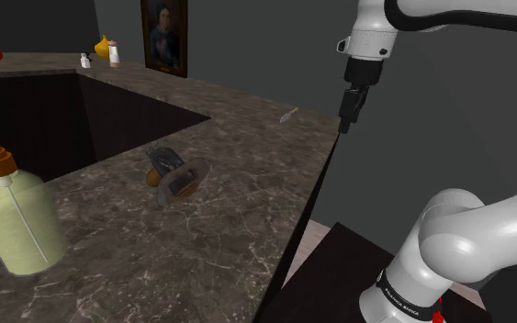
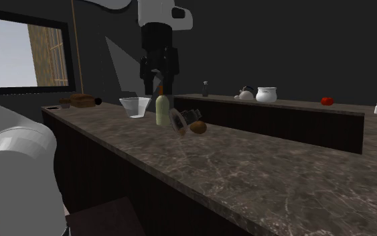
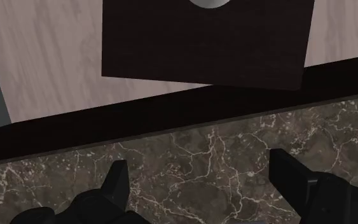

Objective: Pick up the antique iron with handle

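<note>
Dark marble counter (image 1: 238, 220), dim room. Jaws spread wide, nothing between them. Gripper (image 3: 199, 167) hangs over counter's edge, pointing down. Dark stand (image 3: 206, 44) below it, on pale floor (image 3: 50, 57). Iron (image 1: 175, 176) lies mid-counter, tilted, brown handle showing, well apart from gripper, toward shoulder view's left. Soap bottle (image 1: 13, 216) with orange pump stands further left, close to camera. Portrait (image 1: 164, 37) leans on back wall.
</note>
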You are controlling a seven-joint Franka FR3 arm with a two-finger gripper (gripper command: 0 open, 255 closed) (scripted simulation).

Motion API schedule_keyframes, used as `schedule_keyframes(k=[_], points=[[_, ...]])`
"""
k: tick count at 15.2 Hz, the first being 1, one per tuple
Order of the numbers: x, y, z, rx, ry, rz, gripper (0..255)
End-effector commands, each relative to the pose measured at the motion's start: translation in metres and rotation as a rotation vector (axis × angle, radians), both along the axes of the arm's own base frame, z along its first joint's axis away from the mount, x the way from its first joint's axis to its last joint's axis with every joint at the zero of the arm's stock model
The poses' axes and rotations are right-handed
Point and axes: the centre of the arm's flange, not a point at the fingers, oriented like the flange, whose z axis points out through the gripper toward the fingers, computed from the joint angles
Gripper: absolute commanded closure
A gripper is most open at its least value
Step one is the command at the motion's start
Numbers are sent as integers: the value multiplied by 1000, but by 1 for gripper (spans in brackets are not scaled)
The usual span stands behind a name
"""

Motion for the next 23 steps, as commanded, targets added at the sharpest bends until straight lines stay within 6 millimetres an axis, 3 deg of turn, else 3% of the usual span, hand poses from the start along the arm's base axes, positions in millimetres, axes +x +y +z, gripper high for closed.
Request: schedule_keyframes(k=[1, 23], points=[[0, 0, 0, 0, 0, 0, 0], [149, 238, -69, -124, -208, -50, 0]])
